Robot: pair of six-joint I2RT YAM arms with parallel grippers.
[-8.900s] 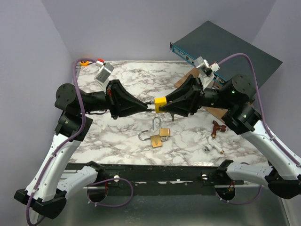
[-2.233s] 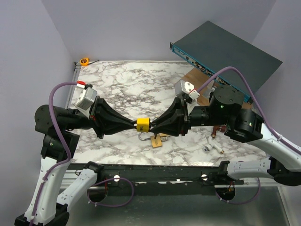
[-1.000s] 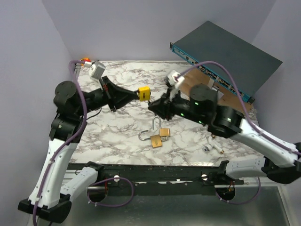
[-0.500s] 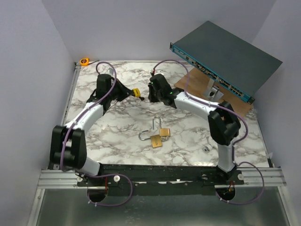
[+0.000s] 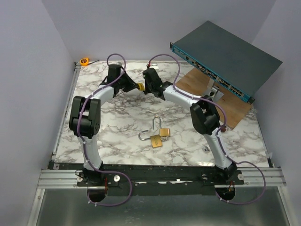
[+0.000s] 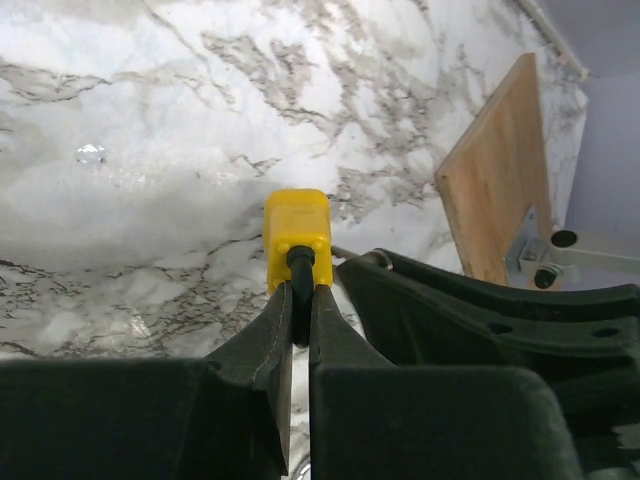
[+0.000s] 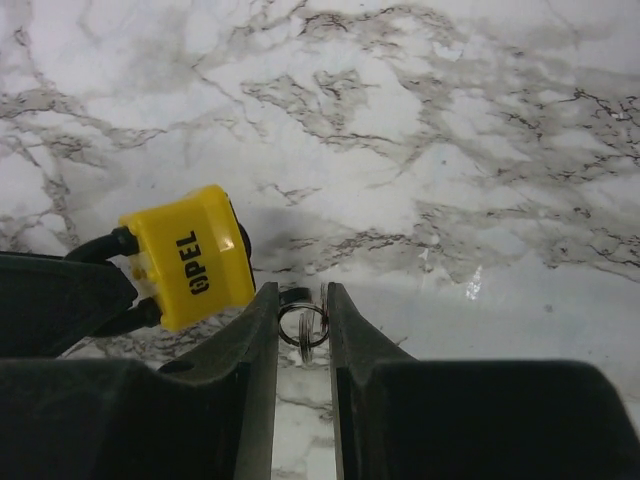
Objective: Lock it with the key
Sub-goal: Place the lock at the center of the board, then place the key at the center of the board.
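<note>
Both my arms have stretched out toward the far edge since the earlier views, carrying the yellow padlock [image 5: 140,87] away from the middle of the surface [image 5: 113,136] to its far middle. My left fingers [image 6: 268,335] are pressed together on the padlock's black shackle. My right fingers [image 7: 256,340] pinch a key ring [image 7: 302,326] just right of the lock. The blade itself is hidden, so I cannot tell whether it is seated in the keyway. To do this well, I judge I should hold the left grip firm so the body cannot swing, line the blade squarely with the keyway before pushing, and turn from the wrist without dragging sideways. Holding by the ring alone risks the blade flopping. The marble-patterned surface also carries 2 brass padlocks [image 5: 157,136] near its middle, a wooden board [image 5: 197,84] at the far right, and an orange tape measure [image 5: 84,61] in the far left corner. A dark rack unit [image 5: 225,49] leans over the board, and plain lilac walls [image 5: 51,37] close the room in.
</note>
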